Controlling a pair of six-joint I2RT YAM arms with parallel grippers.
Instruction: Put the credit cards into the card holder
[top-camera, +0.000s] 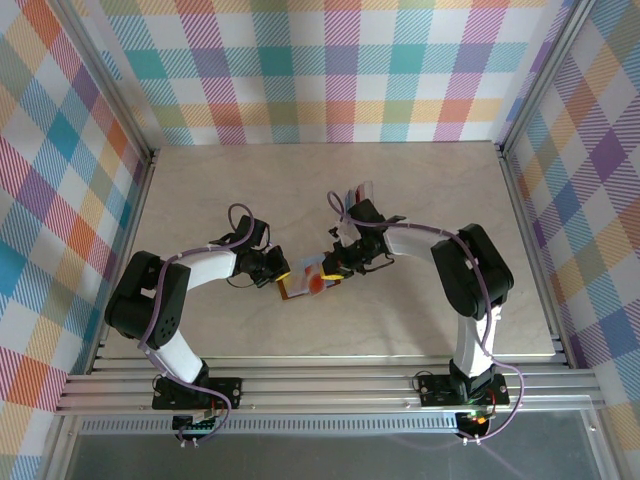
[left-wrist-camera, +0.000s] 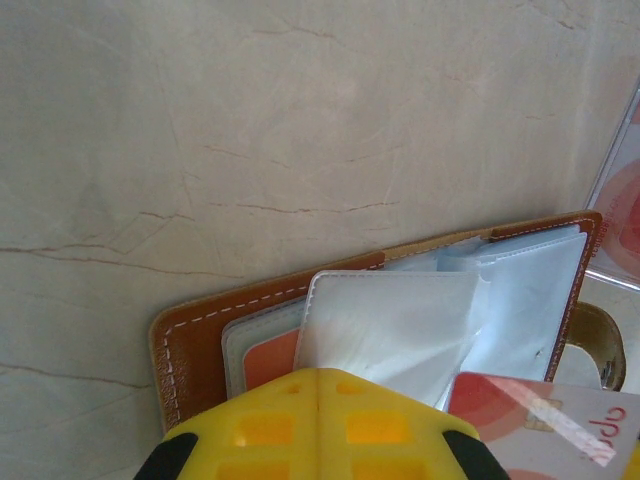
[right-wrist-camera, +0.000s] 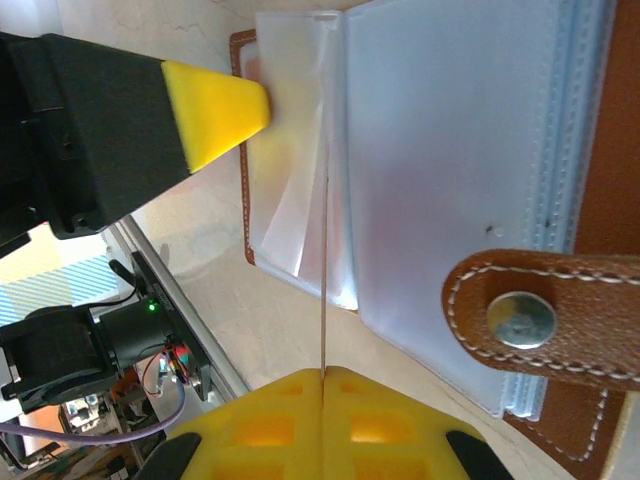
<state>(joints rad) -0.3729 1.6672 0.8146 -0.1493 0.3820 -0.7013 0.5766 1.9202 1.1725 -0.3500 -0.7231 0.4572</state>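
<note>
Two closed grippers meet over the card holder (top-camera: 300, 287), which lies open in the middle of the table (top-camera: 250, 180), brown leather down and clear pockets up.

The left gripper (top-camera: 277, 270) has its yellow fingers pressed together with nothing between them. In the right wrist view its tip (right-wrist-camera: 225, 105) rests on the pockets of one half of the card holder (right-wrist-camera: 600, 150), near the stitched edge.

The right gripper (right-wrist-camera: 323, 385) is pinched on a very thin sheet seen edge-on, running straight up from its fingertips to the fold. It is a red and white card held on edge. Just beside it the snap tab (right-wrist-camera: 560, 320) lies across the pockets, its round metal stud (right-wrist-camera: 520, 318) plain and unmarked.

From the left wrist, an orange-red card (left-wrist-camera: 268, 360) sits inside a pocket of the card holder (left-wrist-camera: 200, 340). The red and white card (left-wrist-camera: 520, 420) in the right gripper is held over the near corner. Red letters run along its right edge, but they are cropped and under glare, so they cannot be read. No brand shows on the leather.

Beyond the right arm stands a clear tray (top-camera: 358, 192) with something red in it.
</note>
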